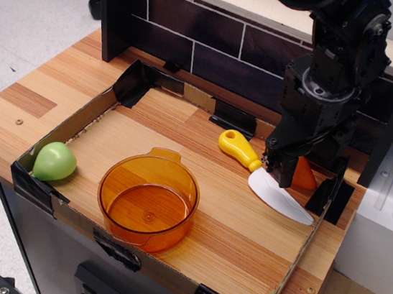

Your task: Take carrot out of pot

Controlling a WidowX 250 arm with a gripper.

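The orange pot stands empty at the front middle of the cardboard-edged tray. The small orange carrot sits on the wood at the tray's back right corner, outside the pot. My black gripper hangs straight over the carrot, with its fingers either side. The left finger stands next to the carrot, and a small gap shows on the carrot's right, so the jaws look open. The gripper body hides the carrot's top.
A toy knife with a yellow handle and a white blade lies just left of and in front of the carrot. A green pear-shaped toy lies in the tray's front left corner. The tray's low taped wall and a dark tiled backsplash hem in the gripper.
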